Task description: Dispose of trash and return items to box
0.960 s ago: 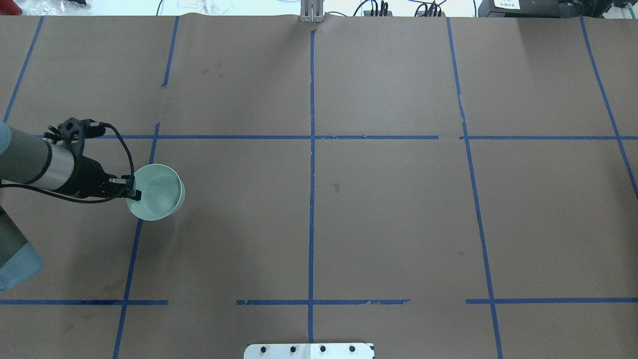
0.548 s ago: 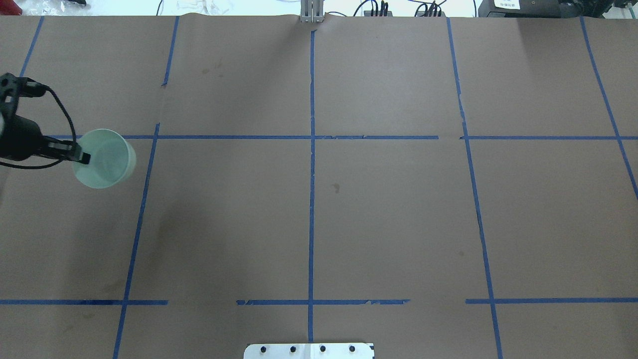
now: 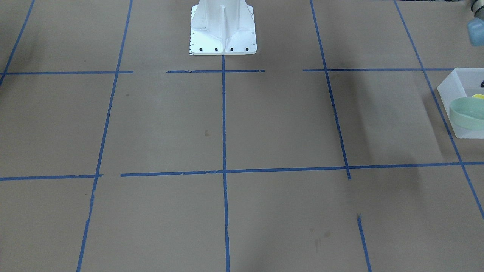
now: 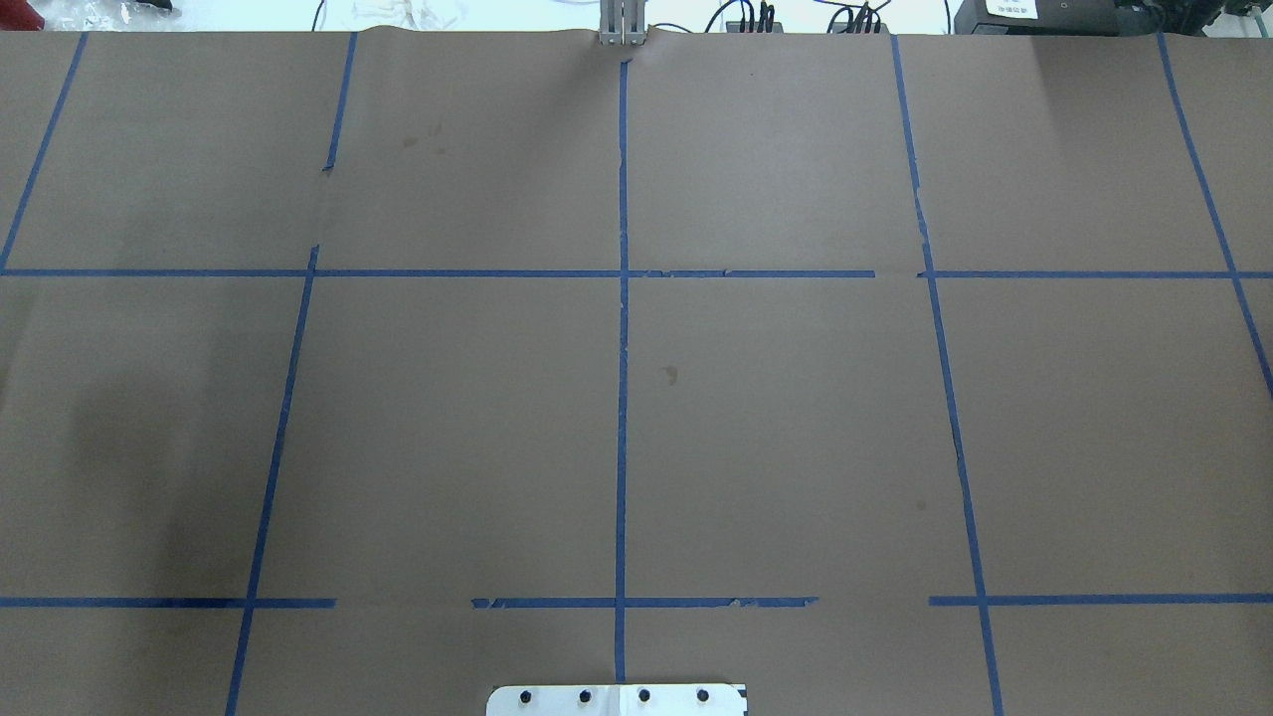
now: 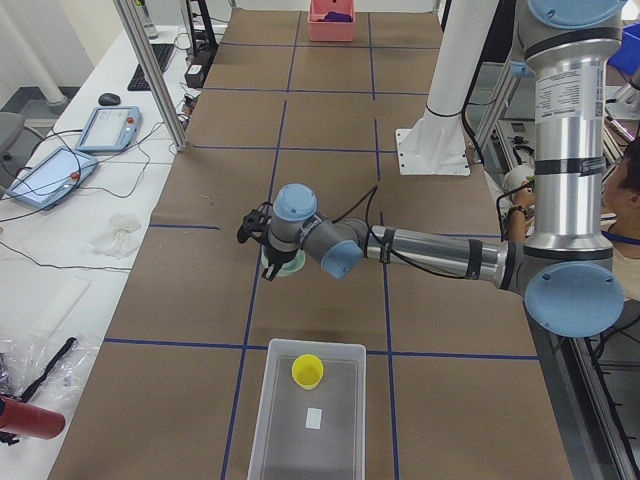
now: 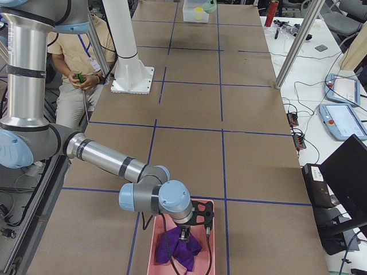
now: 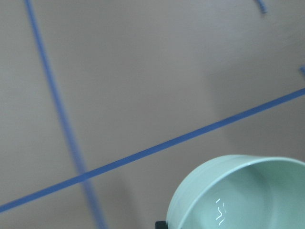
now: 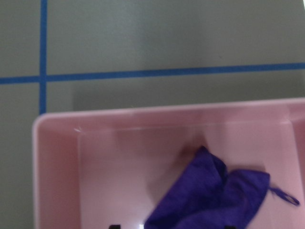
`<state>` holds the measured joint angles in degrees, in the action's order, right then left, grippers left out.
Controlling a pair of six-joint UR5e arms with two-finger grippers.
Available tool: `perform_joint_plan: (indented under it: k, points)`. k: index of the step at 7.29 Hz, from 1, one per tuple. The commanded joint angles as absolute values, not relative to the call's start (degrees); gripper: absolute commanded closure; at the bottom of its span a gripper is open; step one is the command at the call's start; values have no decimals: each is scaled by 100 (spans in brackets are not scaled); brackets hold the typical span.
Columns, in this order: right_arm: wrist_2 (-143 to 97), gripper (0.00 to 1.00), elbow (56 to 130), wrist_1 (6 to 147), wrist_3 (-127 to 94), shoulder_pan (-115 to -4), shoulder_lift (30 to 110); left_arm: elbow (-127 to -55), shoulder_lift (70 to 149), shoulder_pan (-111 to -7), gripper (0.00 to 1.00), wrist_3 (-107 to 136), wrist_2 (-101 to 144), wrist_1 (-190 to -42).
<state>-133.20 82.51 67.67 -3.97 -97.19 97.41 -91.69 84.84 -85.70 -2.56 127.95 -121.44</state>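
My left gripper (image 5: 268,262) is shut on the rim of a pale green bowl (image 5: 284,264) and holds it over the table, short of the frosted box (image 5: 262,420). The bowl also fills the lower right of the left wrist view (image 7: 238,191), with brown paper and blue tape under it. In the front-facing view the bowl (image 3: 467,113) overlaps the box (image 3: 452,85). The yellow cup (image 5: 307,371) stands inside the box. My right gripper (image 6: 183,235) is open above a pink bin (image 8: 57,162) that holds a purple cloth (image 8: 209,195).
The white pedestal base (image 3: 222,28) stands at the table's robot side. Blue tape lines cross the brown paper. A person (image 6: 80,69) sits beside the table. Tablets and cables (image 5: 60,165) lie past the far edge.
My left gripper has carried the green bowl leftward and up the overhead view, then out past its left edge. Nothing else on the table has moved.
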Motion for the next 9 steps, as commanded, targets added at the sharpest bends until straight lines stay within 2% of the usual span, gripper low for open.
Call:
perform_joint_plan:
  k: [1,2,3,5,8,9]
  points:
    - [-13456,0,9266,6697,-2161,-8908,9571,-8248,8508,-9463,100,-1700,12771,-12138]
    - [-13465,0,9655,6741,-2545,-8677,9571,-7879,8508,-9605,100,-1914,12710,-12138]
    - [-13430,0,10120,7420,-2714,-8518,9493,-7597,8508,-9676,100,-1951,12622,-12094]
    - [-13456,0,10799,8250,-2803,-8473,9396,-7428,8508,-9703,100,-2012,12595,-11516]
    - [-13447,0,10960,8306,-3164,-8332,9404,-6796,8612,-9686,100,-1969,12516,-11566]
    - [-13447,0,10969,8306,-3164,-8332,9396,-6724,8622,-9686,86,-1951,12359,-11619]
